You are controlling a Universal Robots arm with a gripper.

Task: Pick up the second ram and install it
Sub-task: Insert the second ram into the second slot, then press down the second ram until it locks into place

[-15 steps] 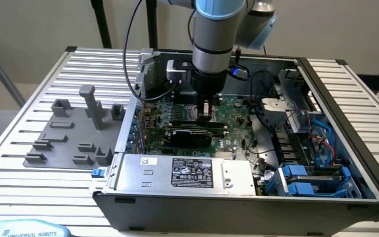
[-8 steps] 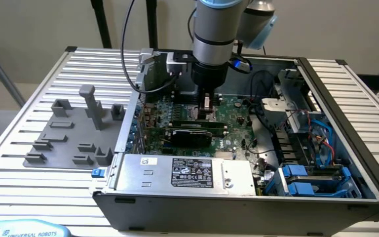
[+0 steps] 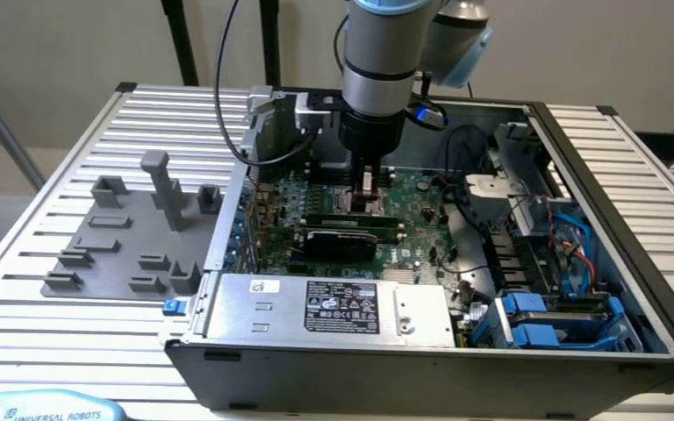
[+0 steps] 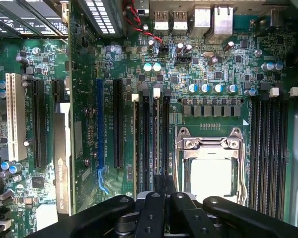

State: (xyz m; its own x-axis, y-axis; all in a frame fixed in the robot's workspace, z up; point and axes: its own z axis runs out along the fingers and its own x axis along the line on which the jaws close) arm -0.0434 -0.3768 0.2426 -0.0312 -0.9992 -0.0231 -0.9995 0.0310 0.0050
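Quick rundown of how the bench looked, going from the exterior view's left to its right. There was one grey tray (image 3: 74,282) of plastic blocks on the slatted table (image 3: 32,333), well apart from the action. Just beside it sat one open PC case (image 3: 431,373) with one silver power supply (image 3: 326,307) along its near edge. One arm (image 3: 381,61) came straight down into the middle of the case, with the gripper (image 3: 367,197) low over the motherboard (image 3: 413,189). At the far right of the case were the blue drive caddies (image 3: 530,320).

From the wrist view I counted one graphics card (image 4: 62,158), one blue slot (image 4: 100,134), then a bank of four RAM slots, one CPU socket (image 4: 211,163), and another bank of four slots past it. Two thin sticks stood on edge in the first bank. The second ram (image 4: 156,144) was, as far as I could tell, the one nearer the socket, upright in its slot. The gripper (image 4: 165,186) had its fingers pressed together right over the near end of that stick. I couldn't tell whether they were actually touching it or pinching anything.
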